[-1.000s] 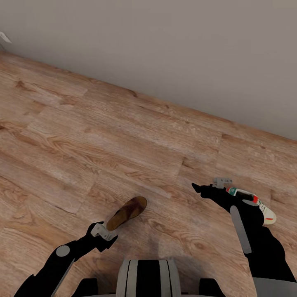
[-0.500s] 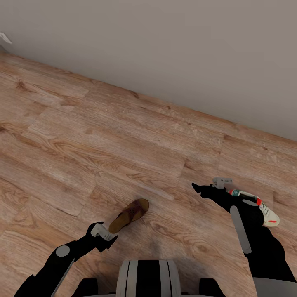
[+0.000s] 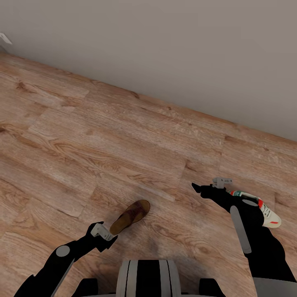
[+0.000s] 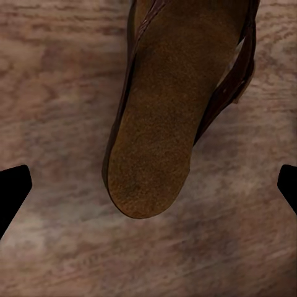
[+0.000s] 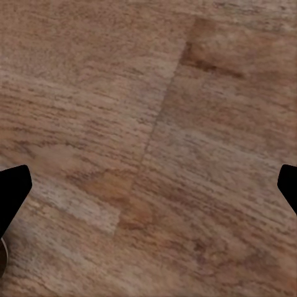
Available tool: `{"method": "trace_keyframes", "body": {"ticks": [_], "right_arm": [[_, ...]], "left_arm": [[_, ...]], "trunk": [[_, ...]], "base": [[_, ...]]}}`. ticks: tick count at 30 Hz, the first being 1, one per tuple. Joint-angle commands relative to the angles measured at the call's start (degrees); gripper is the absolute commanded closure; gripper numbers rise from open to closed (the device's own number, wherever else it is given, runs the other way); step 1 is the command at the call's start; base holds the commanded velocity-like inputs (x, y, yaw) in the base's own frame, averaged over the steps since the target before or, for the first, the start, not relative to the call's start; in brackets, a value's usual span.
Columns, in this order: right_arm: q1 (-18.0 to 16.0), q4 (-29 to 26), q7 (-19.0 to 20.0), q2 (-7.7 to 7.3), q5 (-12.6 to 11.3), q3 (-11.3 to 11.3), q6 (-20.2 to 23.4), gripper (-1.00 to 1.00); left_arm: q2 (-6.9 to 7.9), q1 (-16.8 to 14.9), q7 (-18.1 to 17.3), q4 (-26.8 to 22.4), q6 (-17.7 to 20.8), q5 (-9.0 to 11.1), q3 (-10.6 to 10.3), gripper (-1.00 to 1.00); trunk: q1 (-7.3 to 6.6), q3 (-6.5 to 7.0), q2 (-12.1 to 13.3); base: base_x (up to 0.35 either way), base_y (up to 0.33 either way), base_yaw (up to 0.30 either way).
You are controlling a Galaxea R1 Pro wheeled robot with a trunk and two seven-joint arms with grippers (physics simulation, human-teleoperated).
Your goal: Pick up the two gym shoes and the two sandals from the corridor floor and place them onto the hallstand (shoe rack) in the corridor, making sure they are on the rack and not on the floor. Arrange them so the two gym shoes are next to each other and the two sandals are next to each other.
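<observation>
Sandal (image 3: pixel 129 216): I see it on the floor (image 3: pixel 103 140) — heel just before my left gripper (image 3: pixel 102 232), wide open.
Shoe (image 3: pixel 264 210): beside my right gripper (image 3: pixel 204 189) — open wide, empty.

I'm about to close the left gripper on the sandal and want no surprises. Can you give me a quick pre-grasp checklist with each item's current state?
1. Left gripper open: ok, fingertips spread wide at the left wrist view's edges.
2. Sandal between the fingers: ok, its heel end lies centred between them.
3. Sandal flat on the corridor floor: ok, footbed up.
4. Fingers low enough to grip: cannot tell.
5. Right gripper free: ok, open over bare planks.
6. Gym shoe out of the way: ok, it lies beside the right arm, far from the sandal.
</observation>
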Motion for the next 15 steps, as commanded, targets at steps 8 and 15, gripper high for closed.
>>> {"method": "trace_keyframes", "body": {"ticks": [8, 15], "right_arm": [[0.0, 0.0, 0.2, 0.01, -0.2, -0.1, 0.3, -1.0], [0.0, 0.0, 0.2, 0.01, -0.2, -0.1, 0.3, -1.0]], "left_arm": [[-0.02, 0.0, -0.1, -0.1, 0.2, -0.3, -0.1, -1.0], [-0.02, -0.1, -0.1, -0.2, 0.2, -0.3, -0.1, -1.0]], "trunk": [[0.07, -0.7, -0.1], [0.25, -2.25, -0.1]], "base": [[0.0, 0.0, 0.0], [0.0, 0.0, 0.0]]}}
